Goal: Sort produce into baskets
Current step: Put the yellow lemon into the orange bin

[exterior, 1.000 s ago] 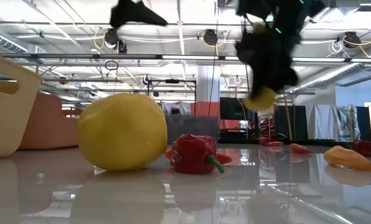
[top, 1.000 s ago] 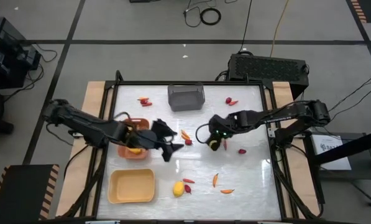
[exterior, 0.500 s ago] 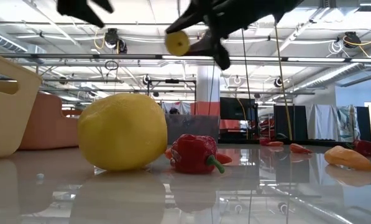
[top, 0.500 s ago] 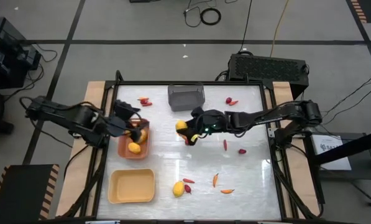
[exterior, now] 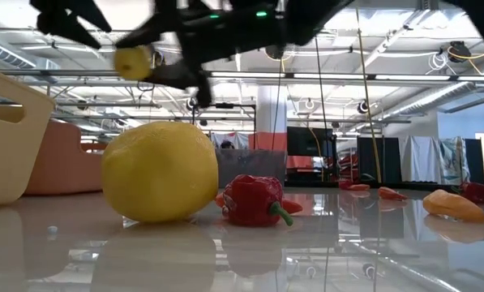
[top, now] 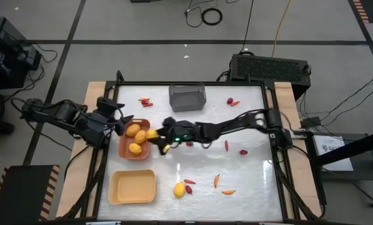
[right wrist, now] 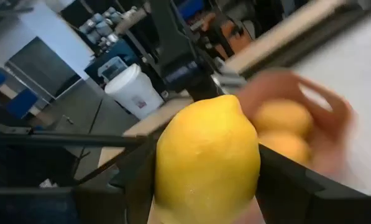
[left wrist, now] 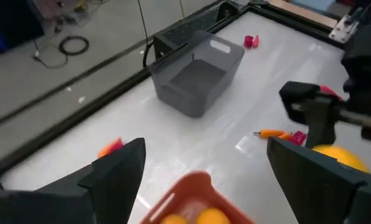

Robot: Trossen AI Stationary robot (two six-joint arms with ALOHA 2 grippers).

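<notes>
My right gripper [top: 156, 137] reaches across the table from the right and is shut on a yellow lemon [top: 152, 134], at the right rim of the orange-brown tray [top: 125, 150]. In the low view the lemon [exterior: 134, 62] hangs high above the table. The tray holds three yellow-orange fruits [top: 136, 134]. My left gripper [top: 114, 117] is open and holds nothing, drawn back near the table's left edge, just left of the tray. The left wrist view shows the grey bin [left wrist: 197, 74] beyond the left gripper's open fingers [left wrist: 120, 171]. My right gripper pinches the lemon by its two sides [right wrist: 166, 174] between its two fingers [right wrist: 284, 180]. The fingers lie nearly level and come from the table's right. The lemon is lifted clear, high over the tray's right rim.
A pale yellow tray [top: 133, 187] sits at the near left. A second lemon [top: 180, 189], a red pepper [top: 190, 182] and carrot-like pieces [top: 216, 180] lie near the front edge. The grey bin [top: 187, 97] stands at the far middle. Small red pieces [top: 233, 101] are scattered at the right.
My right gripper has carried the lemon from mid-table toward the left edge to the orange-brown tray, tipping from pointing down to nearly level. My left gripper, open, has pulled back from mid-table over the tray toward the table's left edge.
</notes>
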